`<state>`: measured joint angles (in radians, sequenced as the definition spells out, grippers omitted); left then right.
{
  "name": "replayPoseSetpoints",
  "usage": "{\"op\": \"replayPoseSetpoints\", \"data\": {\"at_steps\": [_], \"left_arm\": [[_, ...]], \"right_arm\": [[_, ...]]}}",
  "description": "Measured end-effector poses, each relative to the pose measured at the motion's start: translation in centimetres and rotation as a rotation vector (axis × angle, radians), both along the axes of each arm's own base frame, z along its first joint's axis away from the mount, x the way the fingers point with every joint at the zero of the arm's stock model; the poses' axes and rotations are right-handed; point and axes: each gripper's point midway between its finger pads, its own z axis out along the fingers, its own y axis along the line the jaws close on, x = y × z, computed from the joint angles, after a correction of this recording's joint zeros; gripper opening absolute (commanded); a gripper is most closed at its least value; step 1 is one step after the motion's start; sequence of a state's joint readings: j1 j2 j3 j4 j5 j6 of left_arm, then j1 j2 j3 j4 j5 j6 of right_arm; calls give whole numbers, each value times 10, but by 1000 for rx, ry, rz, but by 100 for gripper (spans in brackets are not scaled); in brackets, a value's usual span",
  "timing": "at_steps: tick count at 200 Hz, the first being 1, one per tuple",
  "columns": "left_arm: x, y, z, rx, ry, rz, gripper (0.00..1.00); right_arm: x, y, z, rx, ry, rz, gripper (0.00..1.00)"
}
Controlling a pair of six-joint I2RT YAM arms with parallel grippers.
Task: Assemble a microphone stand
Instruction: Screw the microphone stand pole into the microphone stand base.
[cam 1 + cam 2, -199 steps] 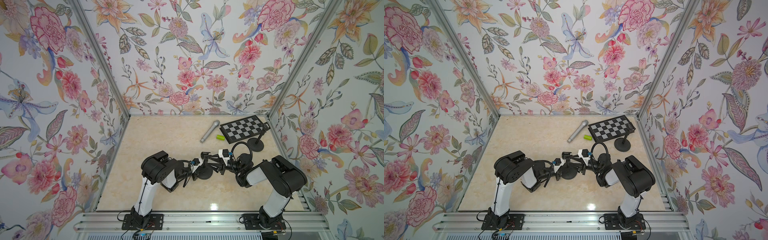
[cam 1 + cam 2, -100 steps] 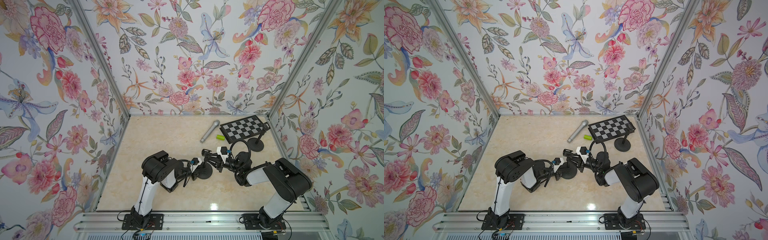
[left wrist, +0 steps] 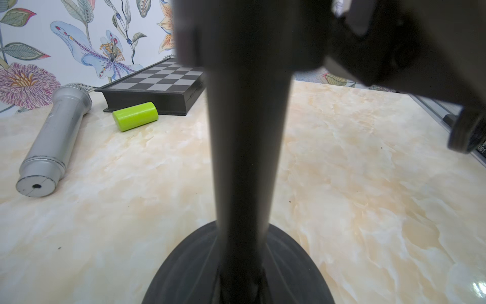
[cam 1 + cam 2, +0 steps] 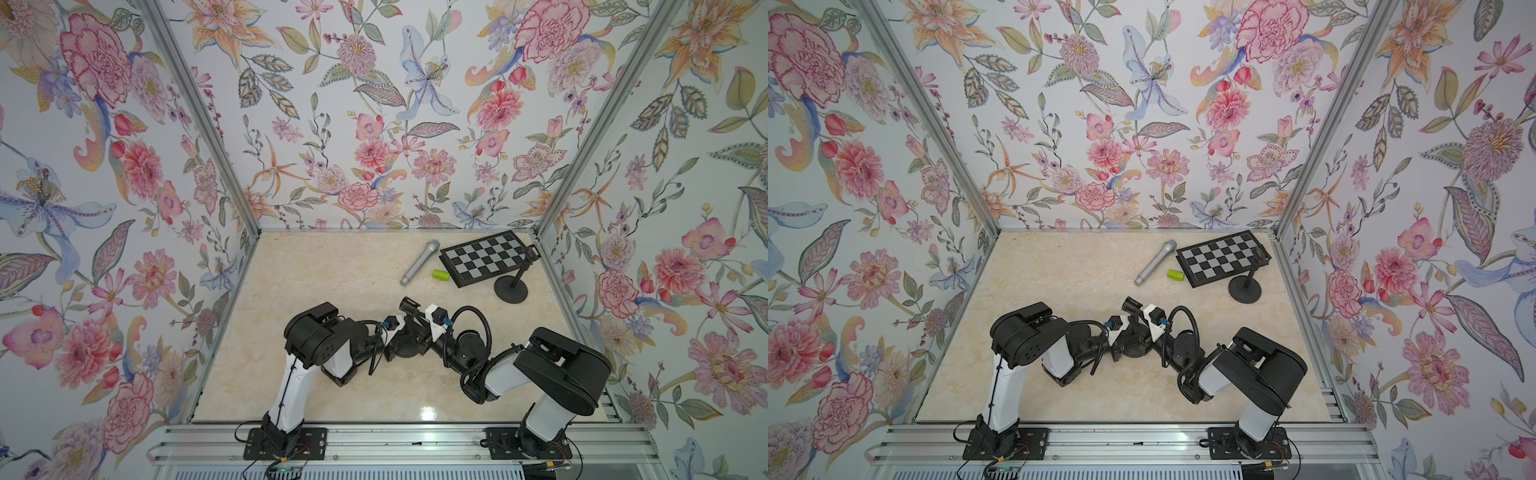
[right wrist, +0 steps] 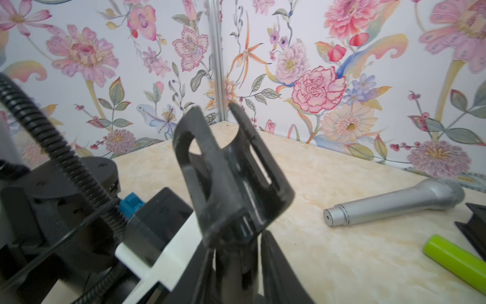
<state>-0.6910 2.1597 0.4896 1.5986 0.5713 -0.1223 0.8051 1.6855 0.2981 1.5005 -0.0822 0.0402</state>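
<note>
Marble-look worktop carried the black microphone stand upright near its middle, between both arms. The left pincer was clenched on the stand pole. The right pincer sat around the clip stem; I could not tell if it gripped. The step looked like fixing the clip on top. Next, the silver microphone, lying well apart near the back, would need lifting into it. Only the right wrist view showed the clip's open slot. Only the top views showed both arms.
</note>
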Motion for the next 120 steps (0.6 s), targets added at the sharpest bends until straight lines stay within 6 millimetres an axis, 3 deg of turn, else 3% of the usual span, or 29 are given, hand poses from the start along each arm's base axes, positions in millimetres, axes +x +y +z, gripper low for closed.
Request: {"op": "replayPoseSetpoints", "data": {"at_steps": [31, 75, 113, 120], "left_arm": [[-1, -2, 1, 7, -22, -6, 16], [-2, -4, 1, 6, -30, -21, 17], [0, -6, 1, 0, -24, -19, 23], [1, -5, 1, 2, -27, -13, 23]], "right_arm": [[-4, -11, -10, -35, 23, 216, 48], [-5, -6, 11, -7, -33, 437, 44], [3, -3, 15, -3, -43, 456, 3], [6, -3, 15, 0, -36, 433, 1]]}}
